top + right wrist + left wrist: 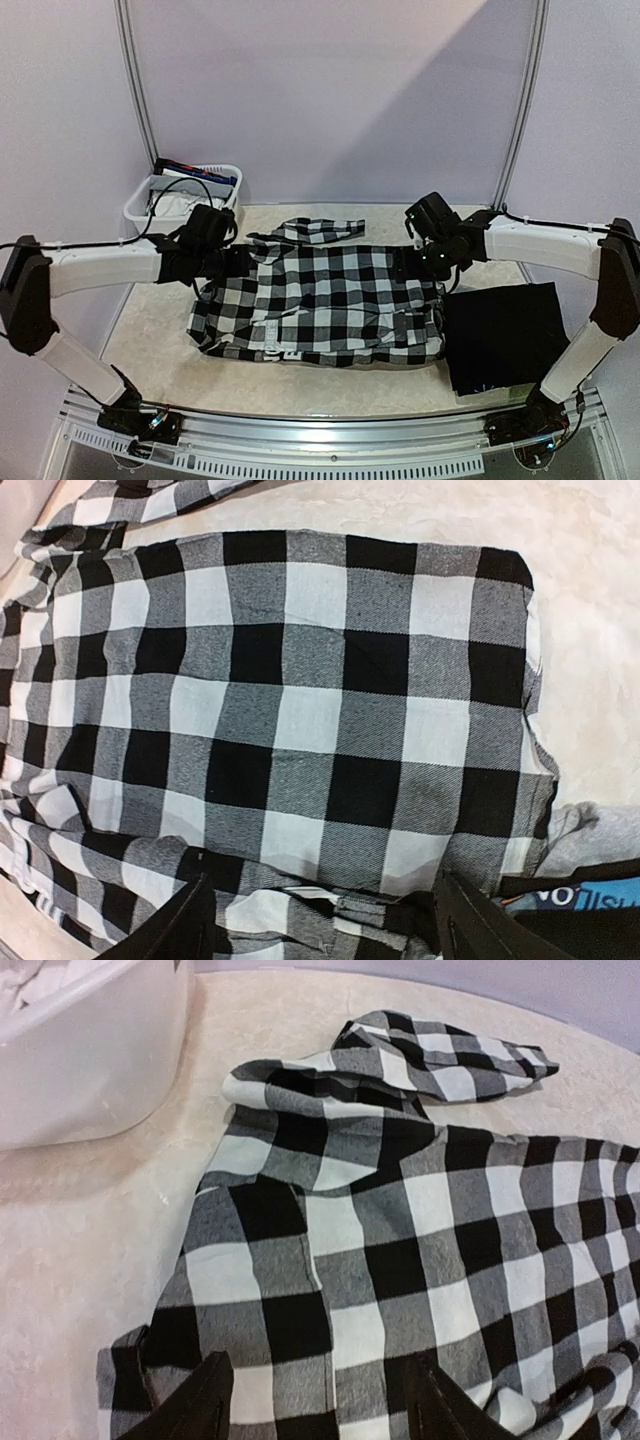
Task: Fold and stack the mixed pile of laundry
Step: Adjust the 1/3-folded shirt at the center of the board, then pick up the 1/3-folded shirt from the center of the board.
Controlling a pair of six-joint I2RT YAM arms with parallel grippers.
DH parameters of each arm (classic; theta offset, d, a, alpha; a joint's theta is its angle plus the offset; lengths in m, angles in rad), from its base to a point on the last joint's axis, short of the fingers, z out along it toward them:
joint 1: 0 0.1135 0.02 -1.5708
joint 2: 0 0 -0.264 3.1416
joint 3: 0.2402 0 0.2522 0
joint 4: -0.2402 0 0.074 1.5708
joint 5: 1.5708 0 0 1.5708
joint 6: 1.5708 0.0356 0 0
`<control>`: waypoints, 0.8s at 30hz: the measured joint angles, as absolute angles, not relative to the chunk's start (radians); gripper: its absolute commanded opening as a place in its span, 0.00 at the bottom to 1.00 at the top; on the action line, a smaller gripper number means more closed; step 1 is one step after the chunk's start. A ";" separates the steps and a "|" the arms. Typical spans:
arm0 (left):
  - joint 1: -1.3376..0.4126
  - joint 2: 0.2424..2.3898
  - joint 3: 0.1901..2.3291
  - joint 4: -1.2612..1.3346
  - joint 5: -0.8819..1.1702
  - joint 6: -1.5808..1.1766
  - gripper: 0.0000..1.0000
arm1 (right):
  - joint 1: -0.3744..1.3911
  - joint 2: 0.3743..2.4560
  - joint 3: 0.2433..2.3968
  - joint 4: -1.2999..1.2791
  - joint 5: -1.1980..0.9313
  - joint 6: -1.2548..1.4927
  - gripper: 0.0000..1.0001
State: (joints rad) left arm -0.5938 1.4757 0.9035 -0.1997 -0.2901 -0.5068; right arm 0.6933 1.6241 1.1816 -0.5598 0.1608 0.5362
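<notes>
The beige mottled tabletop (pixel 150 330) carries a black-and-white checkered flannel shirt (pixel 320 300), spread flat at its middle. The left arm (pixel 100 265) and right arm (pixel 540 245) reach inward, wrists low over the shirt's far corners. Both pairs of jaws are spread open, gripping nothing.

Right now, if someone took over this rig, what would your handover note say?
Left gripper: open, low over the left side of the checkered shirt, holding nothing.
Right gripper: open over the shirt's right side, holding nothing.
The shirt lies spread flat mid-table, one sleeve bunched at the far edge.
Done: a black piece lies folded on the right; grey cloth shows beside it.
Left: fold the shirt, stack it, then handle the white cloth in the white basket.
</notes>
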 measured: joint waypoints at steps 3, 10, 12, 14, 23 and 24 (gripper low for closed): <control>-0.545 1.608 1.009 -0.198 -0.255 -0.480 0.53 | 0.694 1.611 1.170 -0.559 0.167 0.537 0.78; -0.430 1.860 1.188 -0.170 -0.148 -0.475 0.49 | 0.682 1.563 1.118 -0.556 0.183 0.536 0.78; -0.399 1.909 1.219 -0.163 -0.123 -0.476 0.49 | 0.673 1.559 1.106 -0.556 0.189 0.536 0.78; -0.380 1.947 1.239 -0.150 -0.096 -0.481 0.49 | 0.664 1.551 1.094 -0.555 0.195 0.535 0.78; -0.332 2.046 1.302 -0.076 -0.010 -0.527 0.50 | 0.649 1.530 1.086 -0.547 0.209 0.519 0.78; -0.329 2.054 1.303 -0.057 -0.006 -0.535 0.51 | 0.649 1.530 1.085 -0.545 0.209 0.517 0.78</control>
